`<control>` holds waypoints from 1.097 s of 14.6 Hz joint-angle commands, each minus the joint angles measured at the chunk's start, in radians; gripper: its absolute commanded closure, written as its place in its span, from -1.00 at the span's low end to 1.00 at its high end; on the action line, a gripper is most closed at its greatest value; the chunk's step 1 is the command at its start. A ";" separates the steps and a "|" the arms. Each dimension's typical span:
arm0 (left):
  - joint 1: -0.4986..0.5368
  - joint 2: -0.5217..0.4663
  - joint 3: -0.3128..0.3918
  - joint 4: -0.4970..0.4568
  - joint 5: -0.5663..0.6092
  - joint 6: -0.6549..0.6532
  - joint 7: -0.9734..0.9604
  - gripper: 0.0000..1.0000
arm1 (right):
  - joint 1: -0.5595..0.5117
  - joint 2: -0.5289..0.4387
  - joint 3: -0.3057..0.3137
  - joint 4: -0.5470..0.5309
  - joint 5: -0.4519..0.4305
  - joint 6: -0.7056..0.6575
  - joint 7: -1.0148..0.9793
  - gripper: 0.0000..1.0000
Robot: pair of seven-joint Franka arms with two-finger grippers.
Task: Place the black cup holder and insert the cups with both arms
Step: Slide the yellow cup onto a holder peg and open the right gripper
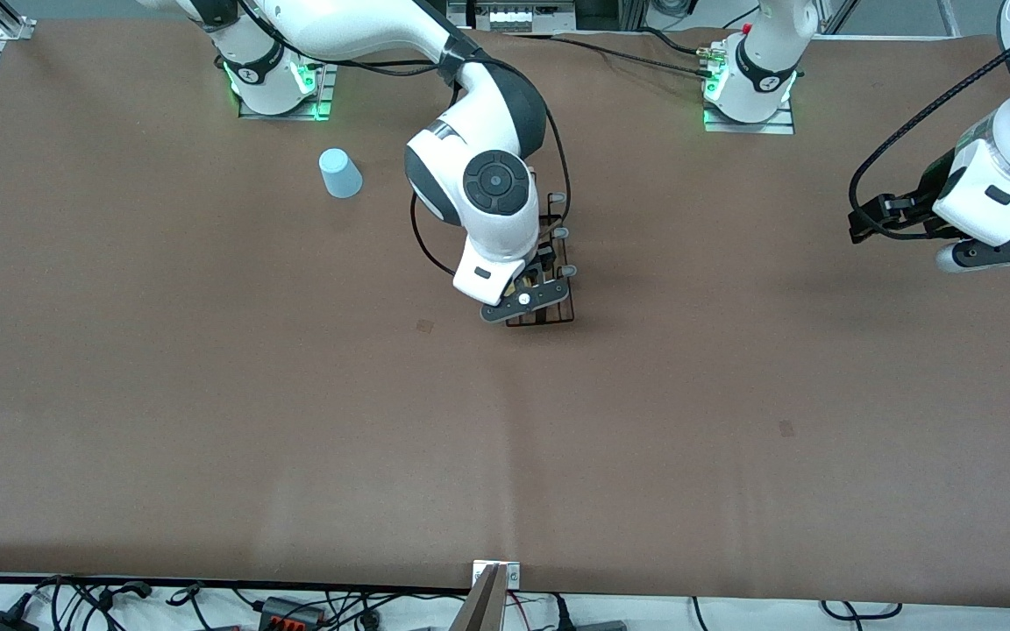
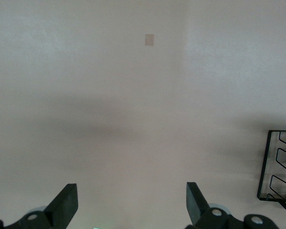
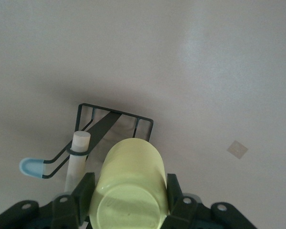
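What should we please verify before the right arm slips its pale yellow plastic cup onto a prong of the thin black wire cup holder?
1. Grip: right gripper shut on the pale yellow plastic cup, a finger on each side: ok.
2. Rack: thin black wire cup holder stands on the brown table: ok.
3. Cup over the rack, beside its light wooden rod: ok.
4. Cup mouth lined up with a grey-tipped prong: cannot tell.
5. Left gripper open, waiting toward its own end of the table, apart from the rack: ok.
6. Light blue plastic cup upside down, clear of the rack: ok.
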 commanded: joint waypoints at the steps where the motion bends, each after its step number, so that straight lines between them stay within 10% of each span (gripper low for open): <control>1: 0.007 -0.016 0.000 -0.012 -0.003 0.006 0.025 -1.00 | 0.015 -0.001 -0.009 -0.014 -0.017 0.032 0.014 0.64; 16: 0.007 -0.016 0.000 -0.012 -0.003 0.004 0.025 -1.00 | 0.013 0.007 -0.007 -0.049 -0.012 0.045 0.005 0.64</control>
